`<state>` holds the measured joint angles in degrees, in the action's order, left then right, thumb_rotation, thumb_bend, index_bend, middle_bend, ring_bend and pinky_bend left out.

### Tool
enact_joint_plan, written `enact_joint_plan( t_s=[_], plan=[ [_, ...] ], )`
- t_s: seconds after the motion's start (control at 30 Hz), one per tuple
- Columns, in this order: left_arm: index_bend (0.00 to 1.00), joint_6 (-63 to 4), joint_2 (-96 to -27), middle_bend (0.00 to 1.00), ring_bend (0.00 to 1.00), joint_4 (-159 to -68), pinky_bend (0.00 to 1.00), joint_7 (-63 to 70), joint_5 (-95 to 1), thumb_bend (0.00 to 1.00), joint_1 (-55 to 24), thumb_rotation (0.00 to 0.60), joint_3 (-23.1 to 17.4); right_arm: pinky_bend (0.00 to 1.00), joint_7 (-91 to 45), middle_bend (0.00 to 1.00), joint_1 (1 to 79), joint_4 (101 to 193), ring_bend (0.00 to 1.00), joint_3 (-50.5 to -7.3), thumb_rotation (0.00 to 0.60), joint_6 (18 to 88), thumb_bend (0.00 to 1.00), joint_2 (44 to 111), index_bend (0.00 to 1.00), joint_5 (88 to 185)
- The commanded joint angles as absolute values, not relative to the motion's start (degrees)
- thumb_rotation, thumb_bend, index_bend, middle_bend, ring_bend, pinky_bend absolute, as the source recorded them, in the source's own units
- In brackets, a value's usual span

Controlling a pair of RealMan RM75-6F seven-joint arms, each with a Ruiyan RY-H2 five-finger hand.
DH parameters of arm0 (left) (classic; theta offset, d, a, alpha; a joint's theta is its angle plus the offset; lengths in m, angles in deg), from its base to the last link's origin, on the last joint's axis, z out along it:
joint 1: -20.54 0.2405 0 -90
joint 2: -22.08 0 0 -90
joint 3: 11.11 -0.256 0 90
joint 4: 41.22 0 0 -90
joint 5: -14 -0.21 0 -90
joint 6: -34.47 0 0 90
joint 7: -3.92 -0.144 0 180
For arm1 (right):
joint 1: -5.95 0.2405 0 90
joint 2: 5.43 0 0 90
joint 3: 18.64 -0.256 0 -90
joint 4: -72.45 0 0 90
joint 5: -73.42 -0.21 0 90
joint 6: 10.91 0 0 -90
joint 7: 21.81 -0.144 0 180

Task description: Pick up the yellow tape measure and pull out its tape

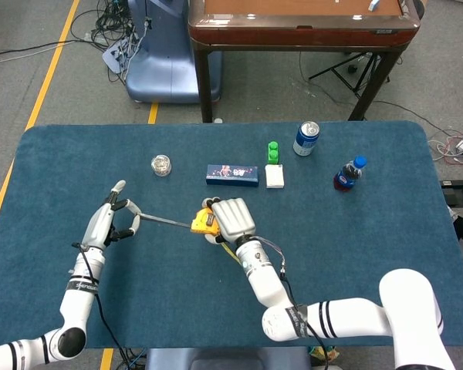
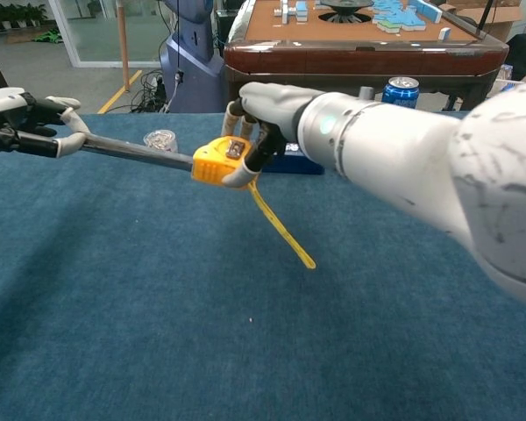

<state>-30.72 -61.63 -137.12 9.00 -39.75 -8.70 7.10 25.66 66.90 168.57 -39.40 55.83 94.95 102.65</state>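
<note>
1. Our right hand (image 1: 230, 220) wraps its fingers around the yellow tape measure (image 2: 217, 161), holding it above the blue table (image 1: 386, 231).
2. Our left hand (image 1: 108, 223) pinches the end of the tape (image 2: 136, 151), which stretches straight between both hands.
3. A yellow strap (image 2: 280, 230) dangles from the case.
4. Farther back stand a dark box (image 1: 232, 175), a can (image 1: 305, 138) and a bottle (image 1: 349, 173).
</note>
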Motion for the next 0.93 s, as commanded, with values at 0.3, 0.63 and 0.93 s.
enact_joint_plan(
  t_s=[0.3, 0.63, 0.93],
  plan=[
    [0.48, -33.60, -60.39, 0.00, 0.00, -137.41, 0.00, 10.96, -43.08, 0.45, -5.49, 0.600, 5.55, 0.37, 19.33, 0.58, 59.46, 176.24, 0.50, -32.45, 0.600, 53.73, 0.73, 84.15, 0.58, 106.23],
    [0.47, -35.51, -60.80, 0.00, 0.00, -138.36, 0.00, 11.58, -45.20, 0.45, -3.36, 0.600, 4.03, 0.37, 13.12, 0.58, 52.90, 180.23, 0.51, -26.44, 0.600, 54.25, 0.73, 77.11, 0.59, 112.99],
    [0.46, -36.42, -60.68, 0.00, 0.00, -138.27, 0.00, 12.31, -45.80, 0.45, -1.91, 0.600, 4.00, 0.37, 8.60, 0.58, 49.18, 180.48, 0.51, -23.71, 0.600, 53.36, 0.73, 74.67, 0.59, 116.21]
  ],
)
